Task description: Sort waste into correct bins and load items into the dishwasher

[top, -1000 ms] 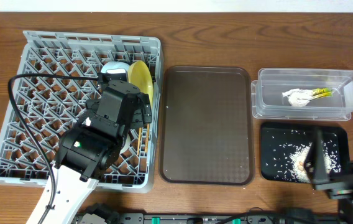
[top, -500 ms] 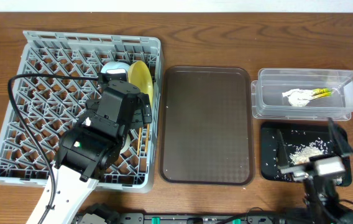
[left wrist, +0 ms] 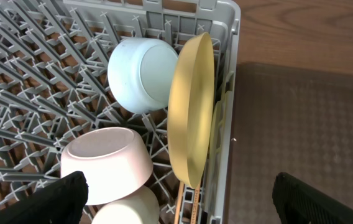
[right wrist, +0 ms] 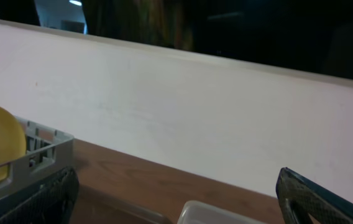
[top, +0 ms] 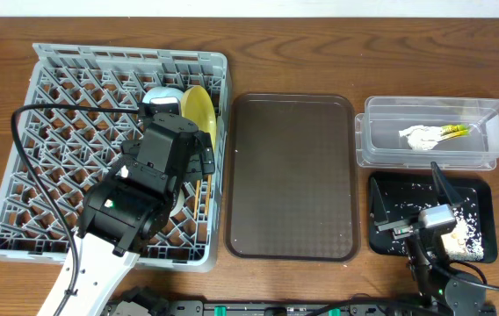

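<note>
Grey lattice plastic rack holding round pale-yellow plate on edge, light-blue bowl, cream bowl, thin wooden chopsticks, left pincer wide open above them, empty, crumpled white napkin and yellow-green wrapper in clear plastic tub, white crumbs in shallow black tray, right pincer wide open, empty

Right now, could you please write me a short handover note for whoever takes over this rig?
Left hand: open, holding nothing, above the right side of the grey rack.
Right hand: open, holding nothing, over the black tray.
In the rack: yellow plate on edge, light-blue bowl, pale bowl, chopsticks.
Clear tub: napkin and yellow-green wrapper. Black tray: crumbs.
Done: waste sorted and dishes loaded, as far as the views show.
Left: probably only pulling both arms back.
</note>
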{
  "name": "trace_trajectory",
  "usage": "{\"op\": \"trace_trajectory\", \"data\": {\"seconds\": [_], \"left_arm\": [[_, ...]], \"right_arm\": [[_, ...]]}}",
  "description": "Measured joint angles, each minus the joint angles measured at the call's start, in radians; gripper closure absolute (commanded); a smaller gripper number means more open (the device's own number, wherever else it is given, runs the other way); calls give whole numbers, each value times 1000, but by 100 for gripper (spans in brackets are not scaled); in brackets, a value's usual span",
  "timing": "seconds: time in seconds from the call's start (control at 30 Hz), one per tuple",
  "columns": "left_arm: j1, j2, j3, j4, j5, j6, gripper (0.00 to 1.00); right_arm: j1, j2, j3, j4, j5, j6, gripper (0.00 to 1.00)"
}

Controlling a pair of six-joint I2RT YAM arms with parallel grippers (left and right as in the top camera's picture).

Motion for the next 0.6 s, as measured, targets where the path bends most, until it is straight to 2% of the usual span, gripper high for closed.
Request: {"op": "trace_trajectory", "data": {"seconds": [0.3, 0.53, 0.6], "left_arm": [[0, 0, 0, 0, 0, 0, 4], [0, 0, 0, 0, 0, 0, 4], [0, 0, 0, 1, 0, 0, 4]], "right_arm": [[0, 0, -34, -37, 52, 23, 1], [0, 0, -35, -293, 92, 25, 1], [0, 2, -35, -301, 103, 26, 1]]}}
